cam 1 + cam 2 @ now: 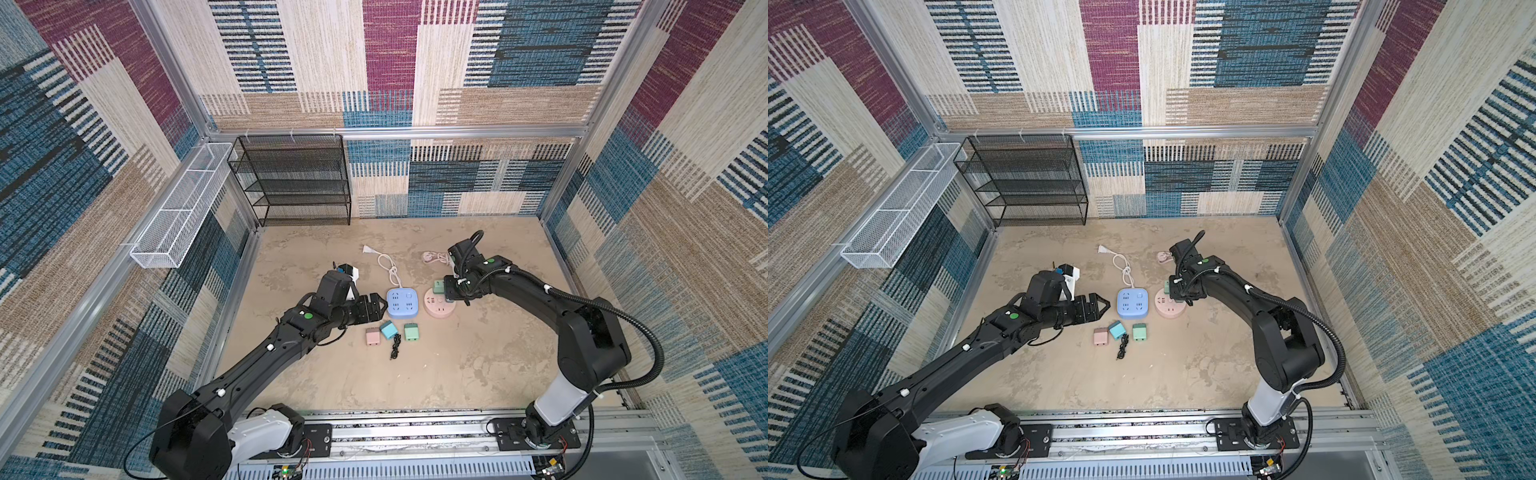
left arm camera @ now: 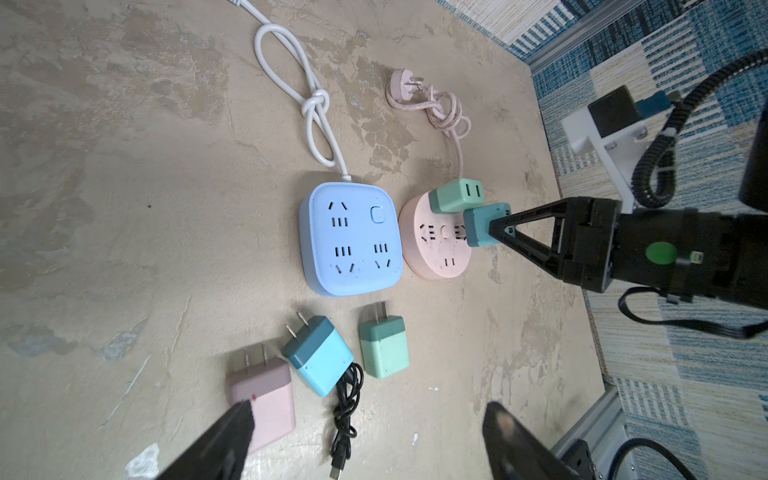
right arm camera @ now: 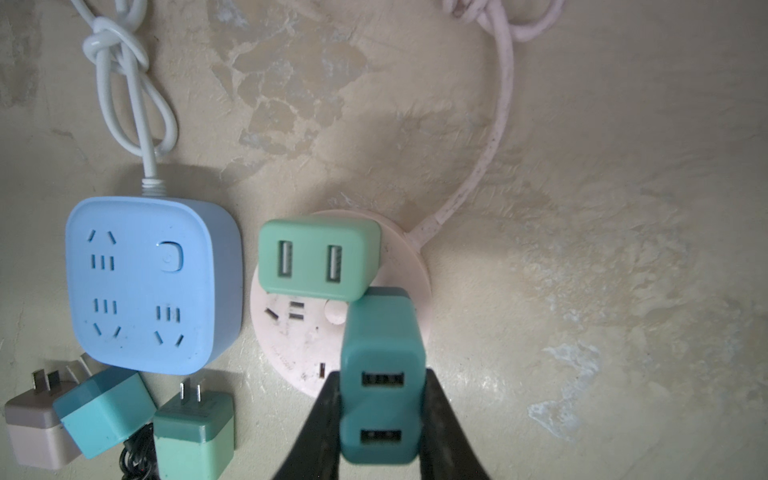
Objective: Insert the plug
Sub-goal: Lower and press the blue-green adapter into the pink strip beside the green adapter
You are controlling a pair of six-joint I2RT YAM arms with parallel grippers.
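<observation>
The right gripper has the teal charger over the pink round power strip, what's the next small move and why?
Probably press straight down. The right gripper is shut on the teal charger, which stands over the pink round strip right beside the green charger already plugged in. Its prongs are hidden, so seating is unclear; sideways drift would likely bump the green one.

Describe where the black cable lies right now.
In both top views the black cable lies bunched on the tabletop near the middle, on the robot's side of the loose blue charger, between the pink charger and the loose green charger.
</observation>
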